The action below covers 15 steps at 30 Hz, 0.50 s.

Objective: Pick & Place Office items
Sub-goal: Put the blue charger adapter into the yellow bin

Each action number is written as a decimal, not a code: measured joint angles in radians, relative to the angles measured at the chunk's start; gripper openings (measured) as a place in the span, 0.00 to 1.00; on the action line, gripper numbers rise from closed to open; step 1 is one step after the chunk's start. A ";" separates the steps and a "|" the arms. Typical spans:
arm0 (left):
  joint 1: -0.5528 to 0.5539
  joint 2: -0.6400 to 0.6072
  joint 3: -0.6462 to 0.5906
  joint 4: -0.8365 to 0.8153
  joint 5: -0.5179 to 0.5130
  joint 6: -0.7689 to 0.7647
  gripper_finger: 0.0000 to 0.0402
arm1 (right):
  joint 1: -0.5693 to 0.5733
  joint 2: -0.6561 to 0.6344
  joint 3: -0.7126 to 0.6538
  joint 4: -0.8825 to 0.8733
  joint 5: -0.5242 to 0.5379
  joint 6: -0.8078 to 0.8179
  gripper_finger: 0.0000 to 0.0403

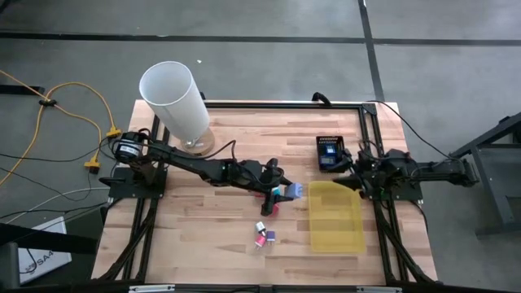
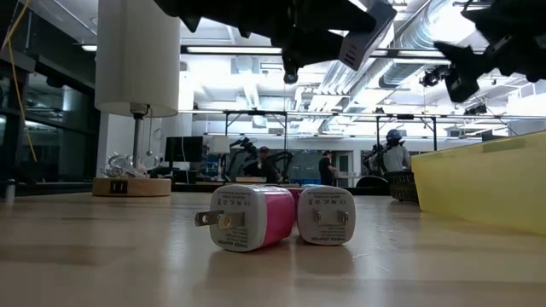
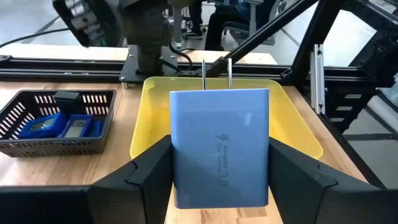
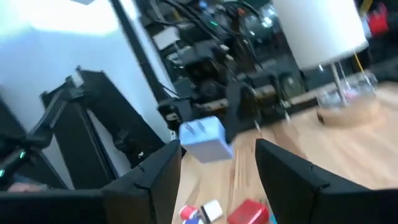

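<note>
Jaws of the left gripper [image 3: 219, 180] clamp a blue charger [image 3: 219, 152] beside the yellow tray [image 3: 298, 127].

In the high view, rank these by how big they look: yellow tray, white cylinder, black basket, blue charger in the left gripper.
1. White cylinder and yellow tray: close; the tall cylinder is nearer the camera, so unranked.
2. Black basket.
3. Blue charger in the left gripper.

Grey floor [image 1: 269, 20] with dark lines and a yellow cable [image 1: 61, 102]; bright ceiling lights [image 2: 256, 49], exposed ducts [image 2: 426, 34] overhead.
</note>
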<state>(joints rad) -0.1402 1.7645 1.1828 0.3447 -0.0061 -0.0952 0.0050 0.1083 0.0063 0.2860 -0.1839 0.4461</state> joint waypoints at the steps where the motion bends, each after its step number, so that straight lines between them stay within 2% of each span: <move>1: 0.000 0.000 0.000 0.000 0.000 0.000 0.52 | 0.006 0.000 0.000 0.014 0.000 -0.028 0.48; 11: 0.000 0.000 0.000 -0.001 0.001 -0.003 0.52 | 0.041 0.090 0.007 0.139 0.054 -0.078 0.48; 15: 0.000 0.000 0.000 -0.001 0.001 -0.007 0.52 | 0.041 0.160 0.064 0.155 0.051 -0.110 0.48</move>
<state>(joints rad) -0.1402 1.7645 1.1828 0.3439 -0.0051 -0.1024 0.0463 0.2687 0.0700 0.4412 -0.1326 0.3364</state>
